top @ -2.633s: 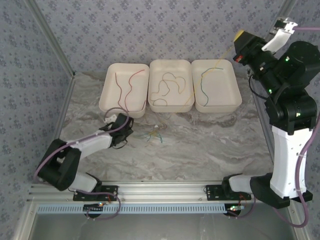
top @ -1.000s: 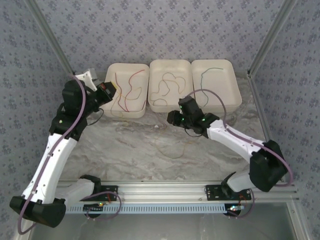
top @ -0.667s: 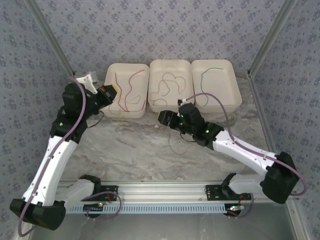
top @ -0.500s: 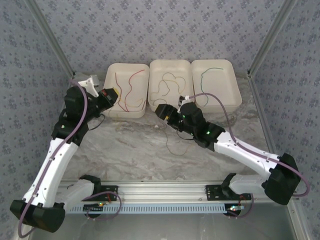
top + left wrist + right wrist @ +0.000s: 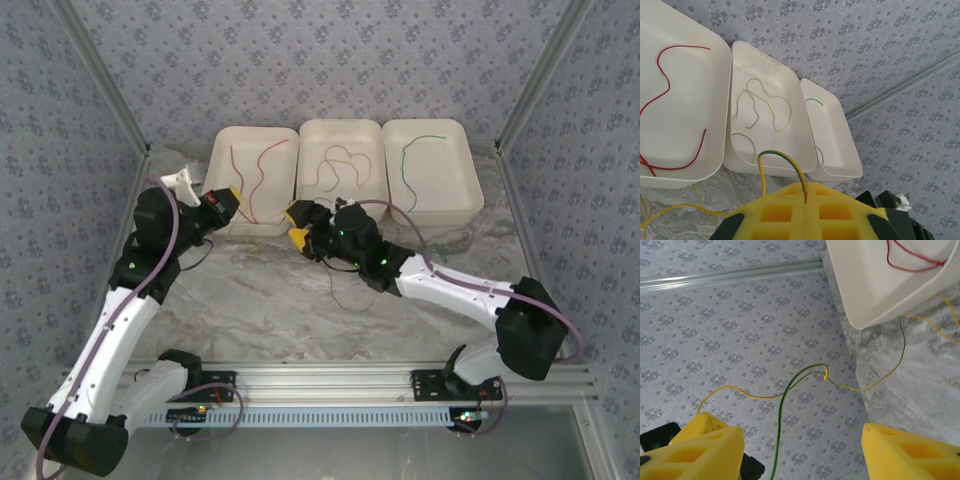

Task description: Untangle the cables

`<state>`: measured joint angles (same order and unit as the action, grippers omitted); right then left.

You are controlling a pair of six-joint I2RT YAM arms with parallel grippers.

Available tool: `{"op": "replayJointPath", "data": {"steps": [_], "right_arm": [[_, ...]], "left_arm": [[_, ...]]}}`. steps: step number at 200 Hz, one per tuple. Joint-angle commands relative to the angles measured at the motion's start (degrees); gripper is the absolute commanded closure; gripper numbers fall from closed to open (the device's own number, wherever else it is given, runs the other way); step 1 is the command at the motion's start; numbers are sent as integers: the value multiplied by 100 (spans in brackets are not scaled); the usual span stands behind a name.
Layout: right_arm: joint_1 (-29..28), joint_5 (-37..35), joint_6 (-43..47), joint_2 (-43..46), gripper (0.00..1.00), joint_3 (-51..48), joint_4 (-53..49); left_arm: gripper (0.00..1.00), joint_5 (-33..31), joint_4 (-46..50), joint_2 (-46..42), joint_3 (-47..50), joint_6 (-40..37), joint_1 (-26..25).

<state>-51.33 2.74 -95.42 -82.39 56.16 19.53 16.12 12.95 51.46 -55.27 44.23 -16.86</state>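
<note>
Step in hand: freeing one yellow-green cable (image 5: 774, 152) just in front of the trays (image 5: 341, 123). L gripper (image 5: 805, 199) is clenched on its end. R gripper (image 5: 802, 450) is released, the cable running betw. its jaws. Next, prob.: R clamps the cable, then L lets go.

Grey-blue walls (image 5: 300, 60) with a small repeating floral pattern enclose a grey-and-white marbled surface (image 5: 300, 300). Slanting aluminium posts (image 5: 100, 90) rise at the far left and far right corners. An aluminium rail (image 5: 320, 378) borders the near edge.
</note>
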Motion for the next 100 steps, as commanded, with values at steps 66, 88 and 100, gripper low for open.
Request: {"op": "replayJointPath", "data": {"steps": [66,88,100], "right_arm": [[-2,206,-271,-436,60,611,248],[34,206,-279,-550,63,633,227],[94,209,-272,-608,69,633,260]], "left_arm": [[100,76,-238,-255,151,26,-131],[100,76,-216,-289,131,42,-149],[100,72,-205,-303,121,42,-159]]}}
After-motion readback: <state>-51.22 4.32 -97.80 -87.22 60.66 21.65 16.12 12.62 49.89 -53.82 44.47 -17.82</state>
